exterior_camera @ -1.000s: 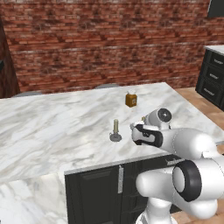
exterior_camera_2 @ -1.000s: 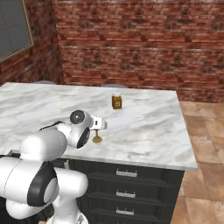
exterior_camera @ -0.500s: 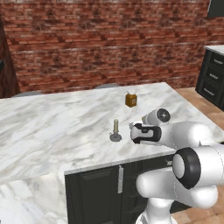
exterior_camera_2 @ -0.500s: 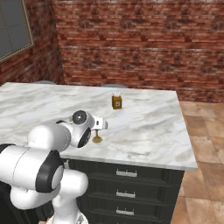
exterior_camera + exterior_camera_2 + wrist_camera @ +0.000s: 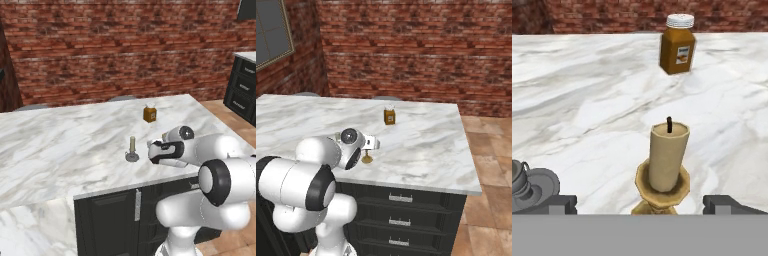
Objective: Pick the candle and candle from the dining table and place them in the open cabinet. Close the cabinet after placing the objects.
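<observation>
We count two candles on the dining table (image 5: 60, 145): one brass-gold candle (image 5: 666, 167) standing upright on its stemmed holder, and one grey-silver candle (image 5: 132, 150) on a round base, just beside the first. We also see one amber-orange carton (image 5: 677, 45) with a white cap, farther back on the same marble top. We count one robot arm with one gripper (image 5: 640, 204), its two dark fingertips (image 5: 724, 202) set wide apart.

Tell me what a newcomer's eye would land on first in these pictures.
First, the brass-gold candle standing upright on the white marble dining table, straight ahead of the open gripper, whose dark fingertips flank its holder without touching it. Next, the grey-silver candle just beside it, then the small amber carton farther back toward the red brick wall.
</observation>
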Available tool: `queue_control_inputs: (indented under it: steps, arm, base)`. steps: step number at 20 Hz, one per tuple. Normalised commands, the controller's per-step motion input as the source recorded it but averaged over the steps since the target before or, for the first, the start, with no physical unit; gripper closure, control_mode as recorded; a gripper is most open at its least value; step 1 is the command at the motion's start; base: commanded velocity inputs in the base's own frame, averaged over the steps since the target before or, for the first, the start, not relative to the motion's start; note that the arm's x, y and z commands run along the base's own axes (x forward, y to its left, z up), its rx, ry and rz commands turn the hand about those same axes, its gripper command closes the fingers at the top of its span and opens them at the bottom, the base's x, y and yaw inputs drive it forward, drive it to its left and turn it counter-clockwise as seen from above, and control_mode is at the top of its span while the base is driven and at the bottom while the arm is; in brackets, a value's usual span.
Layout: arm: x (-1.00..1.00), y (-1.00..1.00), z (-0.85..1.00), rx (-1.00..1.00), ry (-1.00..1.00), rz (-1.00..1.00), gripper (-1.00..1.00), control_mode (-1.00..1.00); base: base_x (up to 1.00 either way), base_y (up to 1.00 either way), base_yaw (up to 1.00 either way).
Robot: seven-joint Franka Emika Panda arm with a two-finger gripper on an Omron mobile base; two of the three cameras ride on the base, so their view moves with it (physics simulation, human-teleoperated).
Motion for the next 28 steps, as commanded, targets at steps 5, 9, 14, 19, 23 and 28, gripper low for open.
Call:
queue_control_inputs:
  steps: [5, 9, 14, 19, 23, 28]
  arm:
    - [0.14, 0.00, -0.09, 0.03, 0.00, 0.00, -1.00, -1.00]
    - [0.10, 0.00, -0.10, 0.03, 0.00, 0.00, -1.00, -1.00]
    - [0.07, 0.00, -0.11, 0.02, 0.00, 0.00, -1.00, -1.00]
    - [0.08, -0.01, -0.09, 0.02, 0.00, 0.00, -1.00, -1.00]
    - [0.05, -0.04, -0.05, 0.03, -0.01, 0.00, -1.00, -1.00]
    - [0.00, -0.02, -0.06, 0.01, -0.01, 0.01, -1.00, -1.00]
  base:
    - [0.00, 0.00, 0.00]
    - [0.00, 0.00, 0.00]
    - [0.00, 0.00, 0.00]
    - [0.00, 0.00, 0.00]
    - [0.00, 0.00, 0.00]
    - [0.00, 0.00, 0.00]
